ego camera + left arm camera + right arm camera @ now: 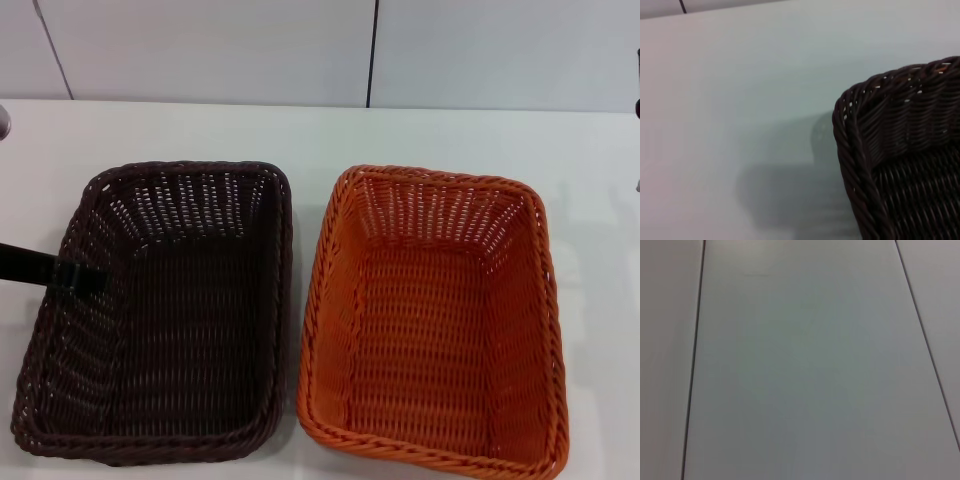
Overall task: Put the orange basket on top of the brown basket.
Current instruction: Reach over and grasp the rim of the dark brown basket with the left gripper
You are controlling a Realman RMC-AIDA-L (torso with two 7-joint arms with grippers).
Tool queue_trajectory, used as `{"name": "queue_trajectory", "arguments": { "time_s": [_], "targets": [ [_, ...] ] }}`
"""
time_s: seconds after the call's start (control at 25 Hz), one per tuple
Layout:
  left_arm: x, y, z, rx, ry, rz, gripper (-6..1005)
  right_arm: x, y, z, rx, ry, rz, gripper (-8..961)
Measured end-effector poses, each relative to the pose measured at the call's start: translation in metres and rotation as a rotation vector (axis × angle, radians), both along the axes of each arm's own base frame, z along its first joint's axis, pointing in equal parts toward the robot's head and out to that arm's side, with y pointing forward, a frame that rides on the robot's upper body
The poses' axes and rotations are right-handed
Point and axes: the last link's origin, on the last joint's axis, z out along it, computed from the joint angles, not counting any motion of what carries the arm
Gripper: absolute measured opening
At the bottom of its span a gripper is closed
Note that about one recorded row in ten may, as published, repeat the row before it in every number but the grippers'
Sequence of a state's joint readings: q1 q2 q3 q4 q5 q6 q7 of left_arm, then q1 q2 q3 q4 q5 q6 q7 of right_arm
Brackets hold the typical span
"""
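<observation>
The brown basket (165, 310) stands on the white table at the left, empty and upright. The orange basket (435, 315) stands just to its right, also empty and upright, with a narrow gap between them. My left gripper (88, 279) comes in from the left edge as a black bar that lies across the brown basket's left rim, its tip just inside the wall. The left wrist view shows one corner of the brown basket (900, 150) and the table beside it. My right gripper is out of view; only a dark sliver of that arm (637, 105) shows at the far right edge.
The white table (320, 135) runs behind and around both baskets. A pale panelled wall (200, 45) stands at the back. The right wrist view shows only pale panels (800, 360) with dark seams.
</observation>
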State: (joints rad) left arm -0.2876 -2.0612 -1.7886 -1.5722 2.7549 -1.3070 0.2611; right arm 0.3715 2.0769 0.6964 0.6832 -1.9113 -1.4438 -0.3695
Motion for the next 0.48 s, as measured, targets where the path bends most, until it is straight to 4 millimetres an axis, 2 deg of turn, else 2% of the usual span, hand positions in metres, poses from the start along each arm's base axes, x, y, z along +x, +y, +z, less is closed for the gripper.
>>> {"name": "queue_trajectory", "arguments": {
  "time_s": [0.36,0.48],
  "targets": [
    [-0.0005,0.0024,-0.0026,-0.005,-0.006,0.01,781,0.0003,0.0004,0.0002,0.001,-0.002,-0.001,604],
    [0.0004,0.0027,-0.0038,-0.013,0.007,0.006,672,0.0004,0.0004,0.0003,0.001,-0.002,-0.001,604]
  ]
}}
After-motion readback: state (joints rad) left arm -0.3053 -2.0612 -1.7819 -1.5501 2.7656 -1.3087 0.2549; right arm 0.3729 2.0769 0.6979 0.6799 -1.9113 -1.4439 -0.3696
